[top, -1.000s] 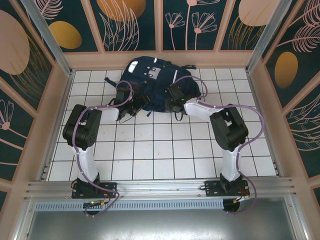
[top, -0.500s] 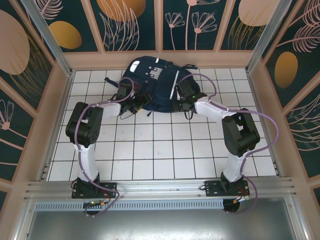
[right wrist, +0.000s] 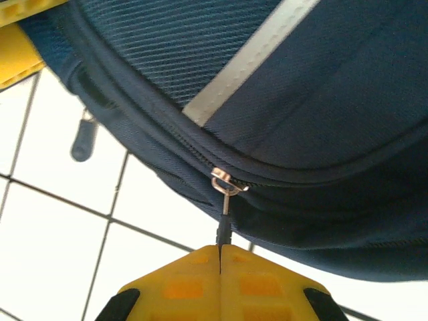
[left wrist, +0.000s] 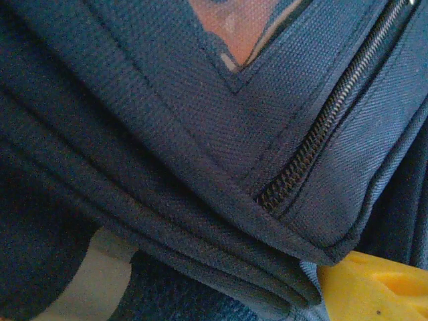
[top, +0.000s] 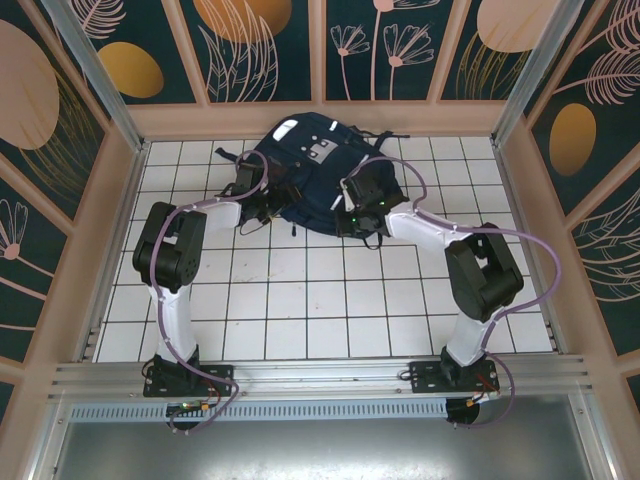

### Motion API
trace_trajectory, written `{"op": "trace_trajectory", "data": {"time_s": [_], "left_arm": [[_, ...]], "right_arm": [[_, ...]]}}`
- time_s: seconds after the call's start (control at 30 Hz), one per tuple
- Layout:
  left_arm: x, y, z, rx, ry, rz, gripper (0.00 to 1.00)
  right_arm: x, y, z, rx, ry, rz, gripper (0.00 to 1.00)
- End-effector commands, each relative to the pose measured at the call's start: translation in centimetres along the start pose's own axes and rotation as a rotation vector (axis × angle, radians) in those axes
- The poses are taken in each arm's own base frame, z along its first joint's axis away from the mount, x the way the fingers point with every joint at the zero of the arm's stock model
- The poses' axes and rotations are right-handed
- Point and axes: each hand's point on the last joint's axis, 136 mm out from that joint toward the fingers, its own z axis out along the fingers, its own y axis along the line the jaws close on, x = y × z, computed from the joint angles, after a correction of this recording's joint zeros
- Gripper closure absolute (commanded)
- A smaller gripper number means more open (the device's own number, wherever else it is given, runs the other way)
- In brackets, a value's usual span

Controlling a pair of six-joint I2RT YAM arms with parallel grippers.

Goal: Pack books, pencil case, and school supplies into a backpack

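The navy backpack (top: 318, 170) lies at the back of the tiled table, with its white stripe (right wrist: 247, 63) in the right wrist view. My right gripper (right wrist: 221, 249) is shut on the black zipper pull (right wrist: 223, 231) below the metal slider (right wrist: 227, 182), at the backpack's near edge (top: 348, 205). My left gripper (top: 272, 203) is at the backpack's left side. Its yellow finger (left wrist: 374, 287) rests against a thick fold of navy fabric (left wrist: 200, 221) near a zipper (left wrist: 314, 147), and the jaws stand wide. The books, pencil case and school supplies are out of view.
White tiles (top: 320, 290) stretch between the backpack and the arm bases. Wooden walls (top: 120, 200) close in the table on three sides. A second dark pull tab (right wrist: 81, 140) hangs from the backpack's edge over the tiles.
My right gripper swung right along the backpack's near edge and came back left, still holding the pull. The backpack turned slightly. The left gripper barely moved.
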Motion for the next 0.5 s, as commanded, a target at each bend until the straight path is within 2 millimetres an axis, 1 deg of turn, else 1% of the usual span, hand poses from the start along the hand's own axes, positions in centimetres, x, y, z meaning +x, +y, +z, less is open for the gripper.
{"op": "trace_trajectory", "data": {"time_s": [0.0, 0.1, 0.17, 0.27, 0.3, 0.37, 0.43, 0.47], "left_arm": [[-3.3, 0.6, -1.1, -0.026, -0.094, 0.025, 0.2], [-2.7, -0.3, -2.4, 0.003, -0.081, 0.02, 0.19], [-2.0, -0.4, -4.0, 0.017, -0.093, -0.024, 0.18], [-0.3, -1.8, -6.0, 0.162, -0.096, -0.138, 0.21], [0.6, -2.1, -6.2, 0.215, -0.074, -0.188, 0.22], [1.4, -3.0, -6.4, 0.274, -0.044, -0.244, 0.23], [1.9, -3.9, -6.3, 0.305, -0.024, -0.264, 0.23], [2.3, -4.8, -6.2, 0.321, -0.012, -0.263, 0.23]], "right_arm": [[2.3, 4.5, -1.0, -0.163, 0.07, 0.015, 1.0], [2.0, 5.0, -0.6, -0.18, 0.059, 0.026, 1.0], [1.8, 5.0, -0.3, -0.185, 0.055, 0.031, 1.0], [1.9, 4.8, 0.1, -0.178, 0.056, 0.033, 1.0], [2.0, 4.7, 0.3, -0.177, 0.057, 0.035, 1.0], [2.2, 4.5, 0.5, -0.174, 0.059, 0.038, 1.0], [2.3, 4.2, 0.7, -0.164, 0.06, 0.037, 1.0], [2.3, 4.0, 0.7, -0.158, 0.058, 0.035, 1.0]]}}
